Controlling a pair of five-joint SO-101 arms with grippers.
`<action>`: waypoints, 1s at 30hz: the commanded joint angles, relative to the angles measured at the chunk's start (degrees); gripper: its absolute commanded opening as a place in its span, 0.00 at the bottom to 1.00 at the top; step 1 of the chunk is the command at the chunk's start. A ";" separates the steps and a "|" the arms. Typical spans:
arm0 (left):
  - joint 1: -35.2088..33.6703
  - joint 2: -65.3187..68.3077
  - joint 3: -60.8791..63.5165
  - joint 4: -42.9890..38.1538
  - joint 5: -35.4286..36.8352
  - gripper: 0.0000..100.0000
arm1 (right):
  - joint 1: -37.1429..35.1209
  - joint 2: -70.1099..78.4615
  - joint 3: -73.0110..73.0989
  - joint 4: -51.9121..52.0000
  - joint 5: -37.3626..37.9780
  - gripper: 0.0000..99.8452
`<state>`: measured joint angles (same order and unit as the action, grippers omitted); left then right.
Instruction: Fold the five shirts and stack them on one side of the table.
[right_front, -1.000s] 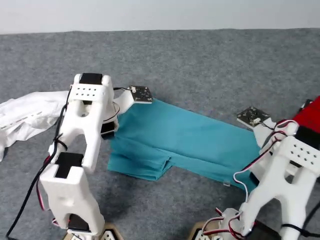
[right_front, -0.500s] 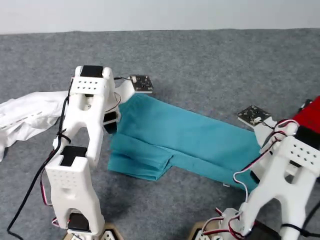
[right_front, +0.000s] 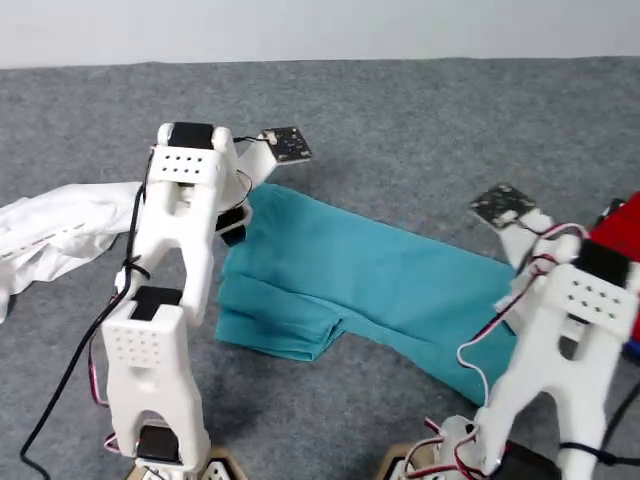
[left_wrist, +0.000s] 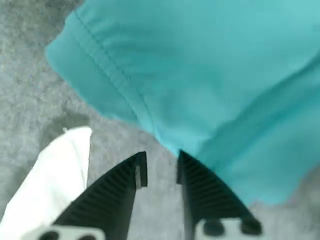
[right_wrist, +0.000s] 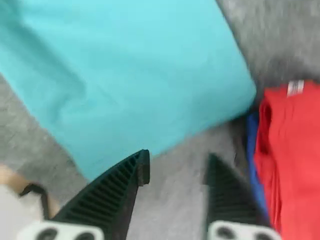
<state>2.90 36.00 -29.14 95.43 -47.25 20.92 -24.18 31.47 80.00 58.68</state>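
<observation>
A teal shirt (right_front: 360, 270) lies partly folded across the middle of the grey table, its near-left part doubled over. My left gripper (left_wrist: 160, 167) hovers open just off the shirt's far-left corner (left_wrist: 100, 75), with grey table between its fingers and nothing held. At the shirt's right end (right_wrist: 125, 65) my right gripper (right_wrist: 177, 167) is open above bare table beside the hem. In the high view the left arm (right_front: 185, 200) stands over the shirt's left edge and the right arm (right_front: 570, 310) over its right end.
A crumpled white shirt (right_front: 60, 230) lies at the table's left edge, close to the left gripper (left_wrist: 55, 170). A folded red shirt (right_front: 615, 235) sits at the right edge, with a blue one (right_wrist: 251, 145) under it. The far half of the table is bare.
The left arm has swung toward the far side and the teal shirt's far-left corner is about where it was. The right arm has also shifted toward the far side.
</observation>
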 joint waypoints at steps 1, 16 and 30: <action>2.02 1.58 -3.12 -0.79 1.49 0.03 | -3.91 -1.71 1.58 -4.62 -0.62 0.01; 3.34 11.96 -9.10 -1.41 1.41 0.00 | -4.53 2.86 11.25 -22.73 -0.62 0.01; 3.87 27.52 -34.77 2.02 4.75 0.00 | -4.35 29.14 -2.81 -30.29 -5.19 0.01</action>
<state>6.15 62.55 -58.33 96.13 -43.30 16.79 3.08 34.99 50.20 55.25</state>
